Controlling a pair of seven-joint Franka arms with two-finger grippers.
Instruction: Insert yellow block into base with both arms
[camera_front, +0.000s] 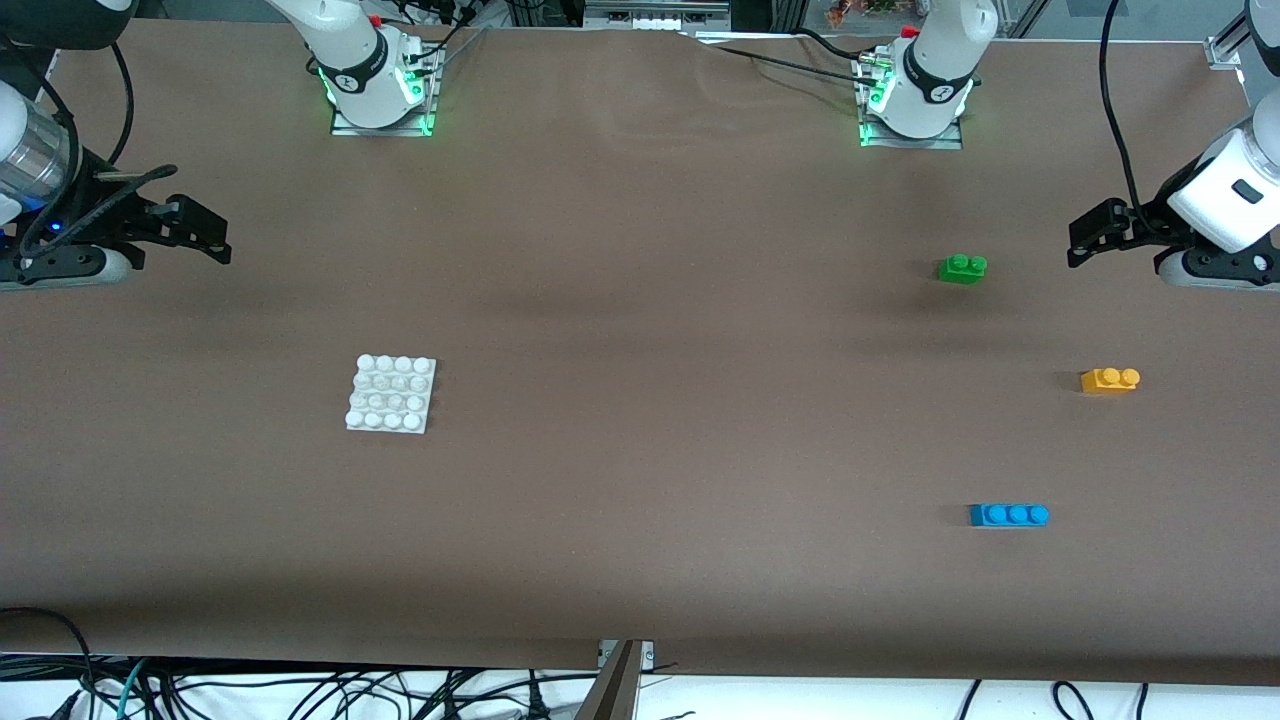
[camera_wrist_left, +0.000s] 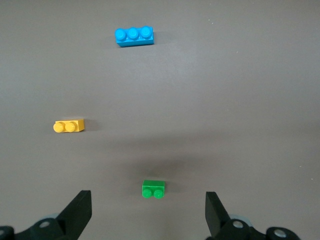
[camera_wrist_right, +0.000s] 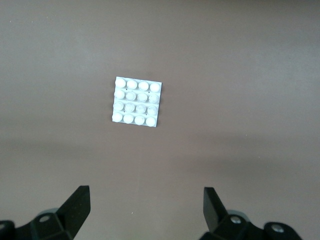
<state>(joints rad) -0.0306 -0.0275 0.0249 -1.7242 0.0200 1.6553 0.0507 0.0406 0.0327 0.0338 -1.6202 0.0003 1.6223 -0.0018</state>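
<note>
Brown surface (camera_front: 640, 330), yellow block (camera_front: 1109, 380) lying free toward the left arm's end, white base (camera_front: 391, 394) toward the right arm's end, left pincer (camera_front: 1090, 232) and right pincer (camera_front: 205, 232) raised over the surface's ends, jaws apart, empty.

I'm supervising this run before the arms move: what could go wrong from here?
The left gripper, open, is up beside the green brick, so it might grab that instead of the yellow block. The base lies loose at the right arm's end; unless the open right gripper steadies it, pressing could shift it.
</note>
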